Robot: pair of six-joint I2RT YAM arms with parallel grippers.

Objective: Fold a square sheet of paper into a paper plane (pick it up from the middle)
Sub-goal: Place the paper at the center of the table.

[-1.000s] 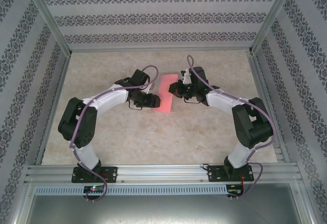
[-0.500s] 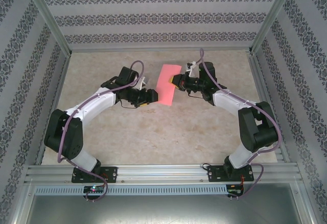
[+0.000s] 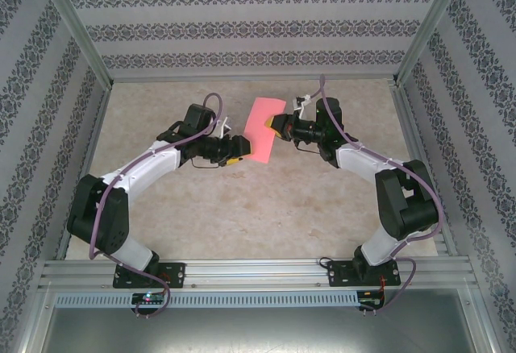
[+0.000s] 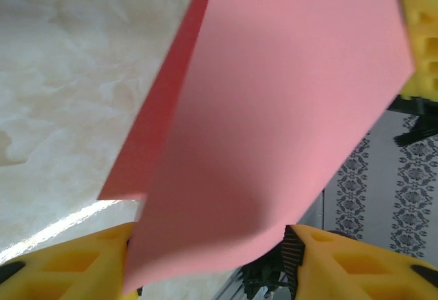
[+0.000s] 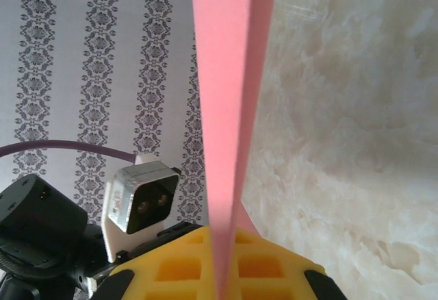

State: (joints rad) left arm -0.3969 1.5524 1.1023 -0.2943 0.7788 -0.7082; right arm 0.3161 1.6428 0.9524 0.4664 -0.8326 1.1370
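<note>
My right fingers (image 5: 287, 262) are clenched on the square sheet of paper (image 3: 263, 130), doubled over and held above the table (image 3: 242, 216); its lower corner hangs between my spread left fingers (image 4: 68, 269). Nose and wing folds look still undone

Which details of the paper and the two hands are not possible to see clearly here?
Top view: creases in the paper, too small.
Left wrist view: whether the left hand presses the paper; the paper itself covers the contact.
Right wrist view: the paper's face, seen edge-on; where the right hand pinches, cut off by the bottom edge.
</note>
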